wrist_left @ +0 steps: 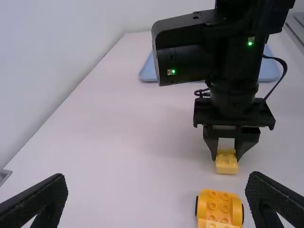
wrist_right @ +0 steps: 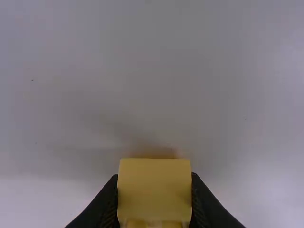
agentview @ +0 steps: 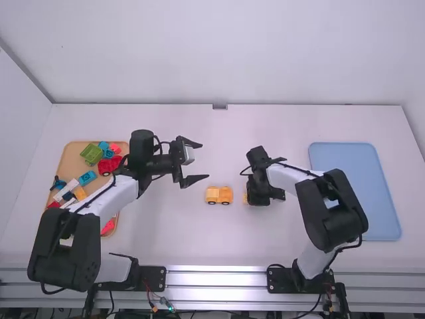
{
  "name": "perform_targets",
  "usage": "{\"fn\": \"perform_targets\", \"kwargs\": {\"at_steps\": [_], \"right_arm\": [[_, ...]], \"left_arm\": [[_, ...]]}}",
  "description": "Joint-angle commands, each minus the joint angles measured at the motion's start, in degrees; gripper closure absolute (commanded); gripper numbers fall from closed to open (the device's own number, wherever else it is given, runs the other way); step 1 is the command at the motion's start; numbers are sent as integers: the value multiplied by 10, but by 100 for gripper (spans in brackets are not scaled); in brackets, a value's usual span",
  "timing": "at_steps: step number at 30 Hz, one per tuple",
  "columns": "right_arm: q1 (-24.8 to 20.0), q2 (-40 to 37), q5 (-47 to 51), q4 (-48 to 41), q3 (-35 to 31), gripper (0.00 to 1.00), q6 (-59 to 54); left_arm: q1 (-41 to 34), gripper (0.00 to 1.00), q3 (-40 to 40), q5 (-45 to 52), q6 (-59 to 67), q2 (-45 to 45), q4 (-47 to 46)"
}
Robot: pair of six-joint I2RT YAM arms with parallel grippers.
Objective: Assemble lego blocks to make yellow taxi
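Tabletop spreads around wheeled base.

Worktop: white, from where I watch
Tan tray: on my left
Car: wheels down, between the trays
Blue tray: flat, on my right

I have bare table — room to pass — along the far side. Nearer in, the car stands in the way, the right gripper and its block close off the car's right, and a full tray crowds the left.
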Motion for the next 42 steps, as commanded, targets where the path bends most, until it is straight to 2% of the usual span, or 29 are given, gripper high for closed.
{"fn": "perform_targets", "kwargs": {"at_steps": [1, 8, 9, 10, 11, 12, 14, 23, 29, 31, 33, 35, 36, 38, 40, 42], "right_arm": [[0, 3, 7, 0, -1, 95, 26], [8, 3, 8, 23, -2, 88, 17], [8, 3, 12, 23, -1, 81, 18], [8, 3, 14, 23, -1, 65, 18], [8, 3, 15, 23, -1, 60, 18], [9, 3, 21, 22, -2, 25, 15], [8, 3, 22, 23, -2, 2, 11], [-8, 3, 15, -5, 19, 2, -38], [-37, -38, 1, -85, 93, 2, -197], [-48, -43, -8, -87, 120, 2, -298], [-61, -50, -10, -94, 154, 2, -544], [-66, -55, -13, -95, 169, 2, -661], [-71, -58, -11, -102, 185, 2, -780], [-73, -57, 4, -100, 193, 2, -879], [-73, -57, 59, -83, 194, 2, -1017], [-77, -57, 103, -79, 194, 2, -1106]], "left_arm": [[3, 1, 5, 8, 8, -8, -3], [3, 1, 5, 8, 8, -8, -3], [3, 1, 5, 8, 8, -8, -3], [3, 1, 5, 8, 8, -8, -3], [2, 1, 5, 8, 8, -8, -3], [3, 1, 5, 8, 8, -8, -3], [3, 1, 5, 8, 8, -8, -3], [3, 1, 5, 8, 8, -8, -4], [3, 1, 5, 8, 9, -8, -4], [3, 1, 5, 8, 8, -8, -4], [3, 1, 5, 4, 9, -8, -3], [3, 1, 5, -10, 8, -8, -4], [2, 1, 5, -24, 8, -8, -4], [3, 1, 5, -40, 8, -8, -8], [2, 1, 5, -44, 8, -8, -22], [2, 1, 5, -40, 8, -8, -35]]}}
